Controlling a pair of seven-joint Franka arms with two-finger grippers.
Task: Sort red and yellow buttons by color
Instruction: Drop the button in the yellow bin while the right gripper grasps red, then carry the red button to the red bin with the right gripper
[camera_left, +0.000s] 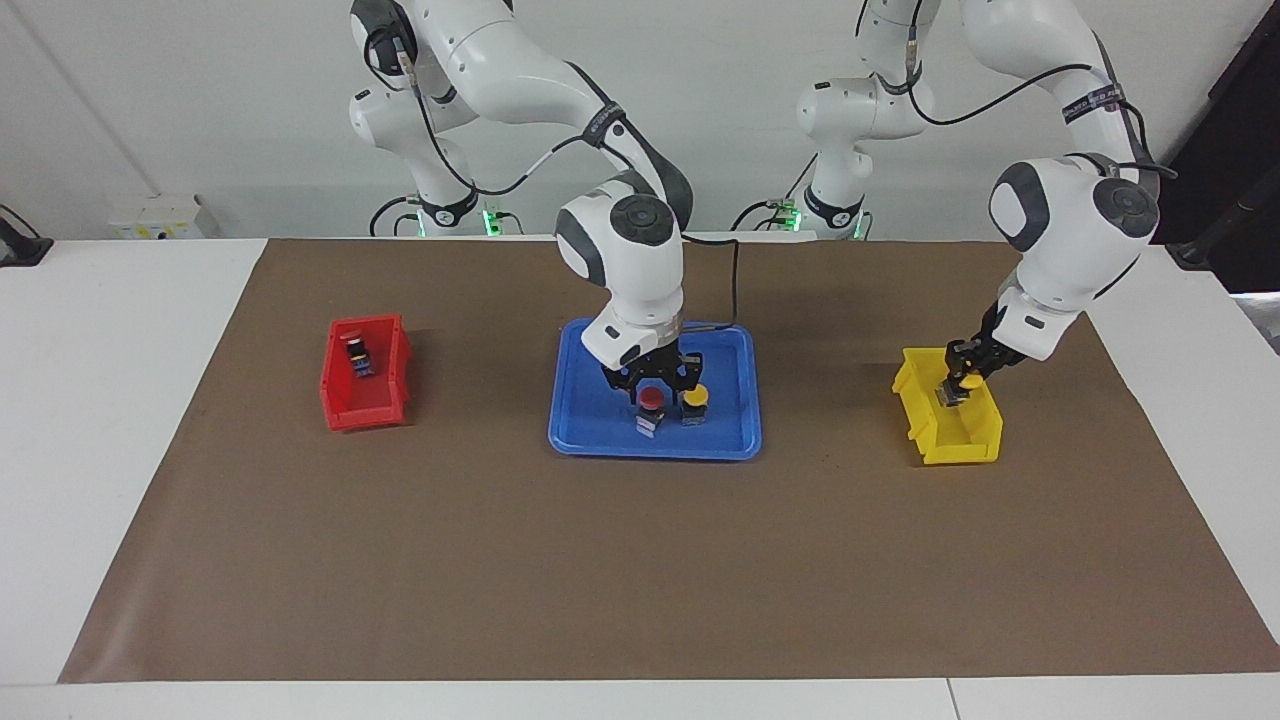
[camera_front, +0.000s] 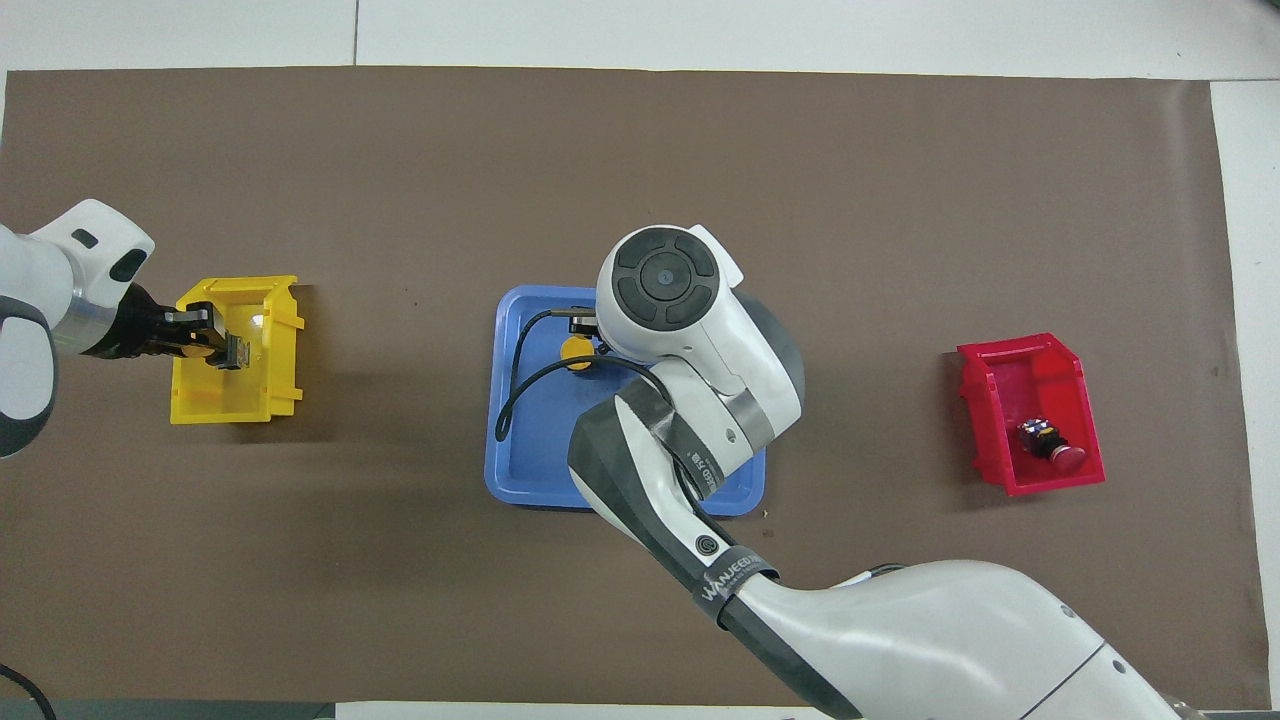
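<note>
A: Start big. What sits on the counter (camera_left: 120, 420)?

B: A brown mat (camera_left: 640, 560) covers most of it. At mid-counter lies the blue tray (camera_left: 735, 440); the red bin (camera_left: 345, 412) is toward the right arm's end of the counter, the yellow bin (camera_left: 925, 445) toward the left arm's end.

A: And the arms?

B: The right gripper (camera_left: 653, 382) is low over the tray, its fingers spread to either side of the red button (camera_left: 651, 405) and not closed on it. The left gripper (camera_left: 957, 385) hangs over the yellow bin with its fingers clenched on a yellow button (camera_left: 966, 380).

A: Where are the rest of the buttons?

B: One red button (camera_left: 355, 352) already lies in the red bin. A second yellow button (camera_left: 695, 403) stands in the tray just beside the red one, toward the left arm's end.

A: So which step is this?

B: I'd say two at once: a drop into the yellow bin and a pick from the tray, about halfway through the sort.

A: What do the next moves need?

B: The left fingers should release low inside the bin's walls. The right fingers must close on the red button alone without nudging its yellow neighbour, then lift straight up.
</note>
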